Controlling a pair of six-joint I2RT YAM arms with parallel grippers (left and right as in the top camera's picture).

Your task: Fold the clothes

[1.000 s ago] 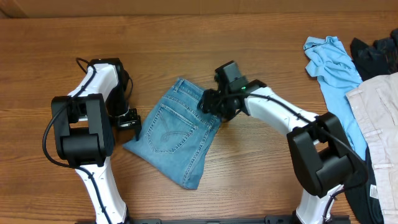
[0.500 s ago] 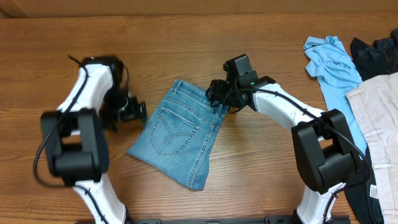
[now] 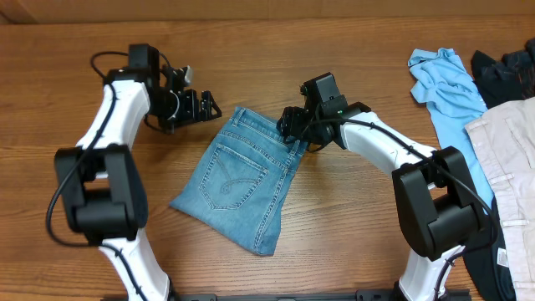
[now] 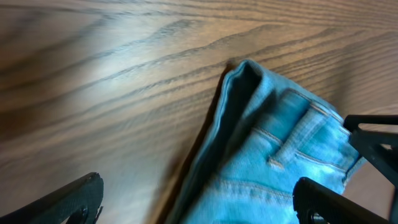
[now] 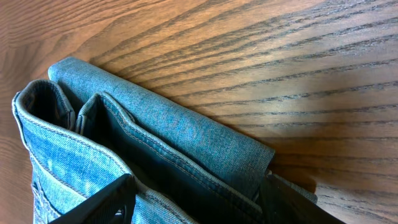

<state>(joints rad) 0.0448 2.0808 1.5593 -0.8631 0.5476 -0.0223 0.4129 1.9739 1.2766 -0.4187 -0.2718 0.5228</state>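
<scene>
Between the fingers [image 5: 112, 202] of the right gripper [image 5: 199, 208] lies the folded waistband edge of the jeans [image 5: 155, 137], layers stacked and lying flat on the table [image 5: 298, 74]. The fingers stand partly apart on either side of this stack; whether they pinch it or merely straddle it cannot be determined. The right gripper has shifted slightly up along that edge over the last second and has since held position. The left gripper [image 4: 199, 208] has its fingers spread wide with nothing gripped: the far waistband corner lies just ahead of them, clear of both fingertips, with bare wood under the left finger. This is the main change. A second ago the left gripper sat low against the bundle's left side edge; it has let go, opened fully and swung up to the waistband corner opposite the right gripper. The bundle has turned only slightly in the process and remains a compact folded rectangle, back pocket facing up, extending away from both grippers toward the robot's base. Judgement: the fold appears essentially made, and the left arm is either repositioning for a final tidy at the waistband or withdrawing. Well beyond the right gripper, at the table's far right, a T-shirt [image 3: 447, 79] and trousers [image 3: 506, 159] lie untouched.
</scene>
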